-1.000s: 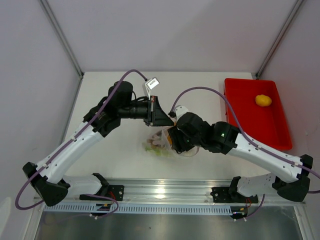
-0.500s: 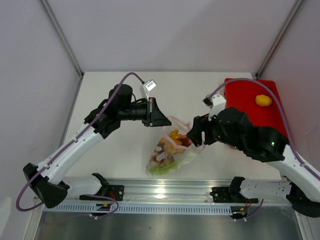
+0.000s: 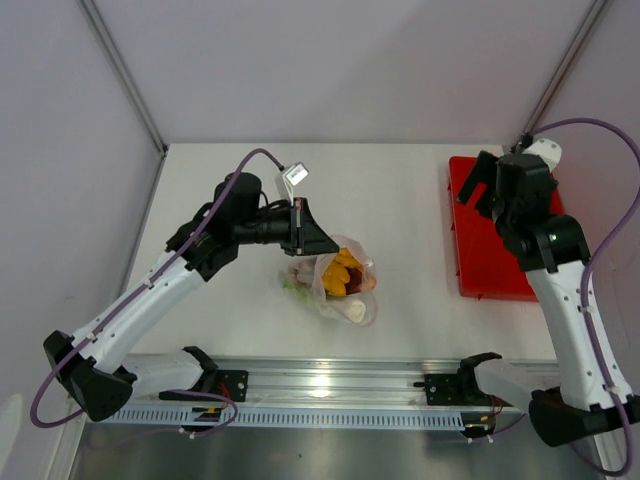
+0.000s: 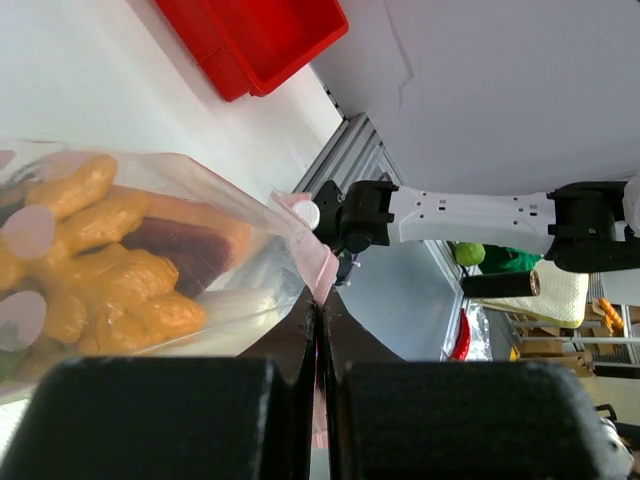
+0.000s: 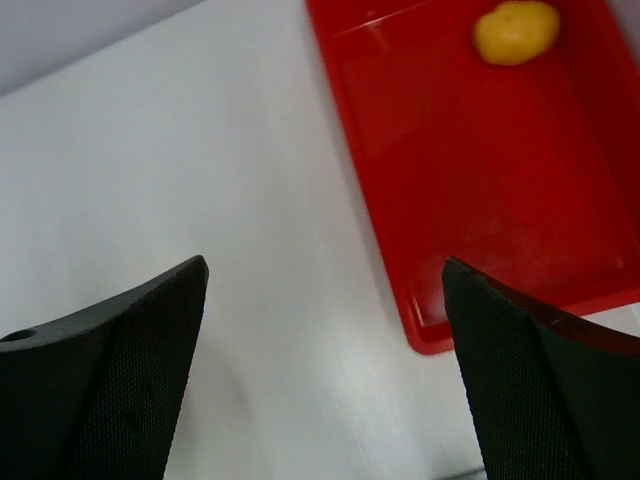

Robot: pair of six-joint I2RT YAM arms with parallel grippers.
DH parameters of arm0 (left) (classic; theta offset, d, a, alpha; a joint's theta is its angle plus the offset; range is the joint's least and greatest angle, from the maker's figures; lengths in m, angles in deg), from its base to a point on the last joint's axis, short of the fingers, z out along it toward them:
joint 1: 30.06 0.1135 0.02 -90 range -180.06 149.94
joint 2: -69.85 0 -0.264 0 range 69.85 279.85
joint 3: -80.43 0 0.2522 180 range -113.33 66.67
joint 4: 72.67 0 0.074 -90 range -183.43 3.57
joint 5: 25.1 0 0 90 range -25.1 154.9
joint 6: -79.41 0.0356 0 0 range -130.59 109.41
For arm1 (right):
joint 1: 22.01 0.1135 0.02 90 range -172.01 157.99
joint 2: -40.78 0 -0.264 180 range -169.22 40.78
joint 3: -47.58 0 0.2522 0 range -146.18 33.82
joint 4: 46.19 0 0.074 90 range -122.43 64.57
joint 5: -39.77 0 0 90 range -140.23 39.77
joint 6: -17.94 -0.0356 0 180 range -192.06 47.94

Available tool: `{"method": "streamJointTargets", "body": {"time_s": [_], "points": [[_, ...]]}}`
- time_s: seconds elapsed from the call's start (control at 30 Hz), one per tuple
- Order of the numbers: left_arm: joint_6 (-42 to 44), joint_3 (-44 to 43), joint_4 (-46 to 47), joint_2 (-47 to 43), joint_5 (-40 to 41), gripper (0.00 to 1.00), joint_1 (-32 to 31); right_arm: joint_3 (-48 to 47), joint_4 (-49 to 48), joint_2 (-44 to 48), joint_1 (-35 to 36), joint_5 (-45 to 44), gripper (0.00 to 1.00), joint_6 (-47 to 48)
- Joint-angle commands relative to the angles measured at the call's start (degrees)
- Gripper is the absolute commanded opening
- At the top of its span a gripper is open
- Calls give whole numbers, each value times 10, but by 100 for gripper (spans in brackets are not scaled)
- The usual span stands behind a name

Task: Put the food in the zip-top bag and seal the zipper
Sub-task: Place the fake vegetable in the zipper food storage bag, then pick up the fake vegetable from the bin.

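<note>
Bag [image 3: 345,300] pinched by left gripper [image 4: 318,322]; right gripper [image 5: 325,275] spread beside tray [image 5: 500,200].

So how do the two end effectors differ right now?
The left end effector is shut on the zipper of the zip-top bag; the right end effector is wide open, holding nothing. The left is next to the food; the right hovers by the red tray with the lemon. Both have black fingers.

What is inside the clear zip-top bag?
Tan-yellow balls and a dark red piece show through the zip-top bag, with something green at one side. Whatever lies beneath them or under the left gripper is hidden.
</note>
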Motion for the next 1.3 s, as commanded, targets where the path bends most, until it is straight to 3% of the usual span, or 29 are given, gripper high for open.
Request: {"method": "streamJointTargets", "body": {"time_s": [0.0, 0.17, 0.23, 0.43, 0.77, 1.27], "points": [[-1, 0, 39, -21, -22, 1, 5, 55, -105, -17, -128, -6, 99, -17], [6, 3, 33, -23, -29, 1, 6, 109, -210, -74, -259, 3, 99, -79], [8, 6, 34, -23, -35, 1, 6, 113, -221, -119, -273, -25, 99, -100], [19, 10, 27, -20, -40, 1, 6, 149, -305, -226, -300, -94, 99, -152], [20, 6, 38, 13, -60, 1, 6, 97, -373, -390, -327, -147, 99, -210], [23, -6, 69, 53, -81, 1, 6, -42, -453, -586, -321, -153, 99, -159]]}}
